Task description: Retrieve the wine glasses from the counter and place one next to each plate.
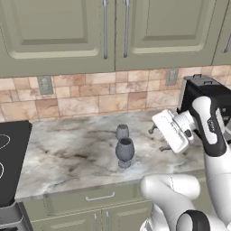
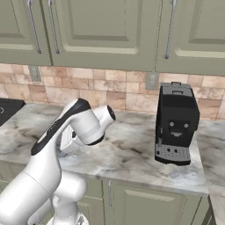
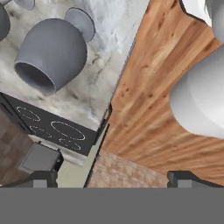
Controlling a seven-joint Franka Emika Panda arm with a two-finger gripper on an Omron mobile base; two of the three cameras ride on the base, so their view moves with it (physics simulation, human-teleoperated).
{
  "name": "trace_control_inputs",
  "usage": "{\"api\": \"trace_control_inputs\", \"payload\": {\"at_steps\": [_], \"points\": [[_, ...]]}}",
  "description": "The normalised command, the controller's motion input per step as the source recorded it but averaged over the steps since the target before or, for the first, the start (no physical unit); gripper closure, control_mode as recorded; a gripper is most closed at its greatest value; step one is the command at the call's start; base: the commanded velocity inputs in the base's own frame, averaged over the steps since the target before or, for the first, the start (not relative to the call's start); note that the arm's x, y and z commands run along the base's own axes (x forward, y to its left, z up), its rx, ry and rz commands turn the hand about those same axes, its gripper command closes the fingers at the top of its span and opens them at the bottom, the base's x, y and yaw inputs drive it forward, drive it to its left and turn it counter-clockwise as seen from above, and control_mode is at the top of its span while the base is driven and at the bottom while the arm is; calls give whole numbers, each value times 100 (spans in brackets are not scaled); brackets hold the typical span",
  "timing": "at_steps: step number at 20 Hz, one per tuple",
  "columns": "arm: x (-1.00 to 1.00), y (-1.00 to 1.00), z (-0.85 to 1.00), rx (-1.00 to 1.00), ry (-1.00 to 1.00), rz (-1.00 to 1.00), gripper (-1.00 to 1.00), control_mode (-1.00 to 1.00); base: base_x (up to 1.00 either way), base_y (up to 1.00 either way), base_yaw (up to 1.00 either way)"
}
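Observation:
Two grey wine glasses stand upright on the marble counter (image 1: 67, 153), close together. The larger, darker one (image 1: 124, 151) is in front and the smaller, paler one (image 1: 122, 131) just behind it. My gripper (image 1: 158, 138) hovers to their right at about bowl height, its fingers pointing left toward them, open with nothing between the jaws. In the hand view the larger glass (image 3: 52, 52) fills the upper left, well clear of the gripper (image 3: 116, 179), and the edge of the smaller glass (image 3: 3, 22) shows at the corner. The plates are out of view.
A black coffee machine (image 1: 205, 90) (image 2: 176, 123) stands on the counter to the right, just behind my arm. The black stovetop (image 1: 11, 158) (image 3: 57, 127) borders the counter on the left. Upper cabinets hang above the tiled backsplash. Wood floor (image 3: 166, 87) lies below the counter edge.

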Motion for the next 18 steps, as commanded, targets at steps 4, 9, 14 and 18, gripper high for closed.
{"api": "trace_control_inputs", "payload": {"at_steps": [4,9,14,18], "points": [[14,0,-22,1,1,-1,-100,-100,0,0,0],[7,-3,-24,6,0,0,-100,-100,0,0,0],[15,-5,-22,6,0,0,-100,-100,0,0,0],[19,-1,-28,0,0,0,-100,-100,0,0,0]]}}
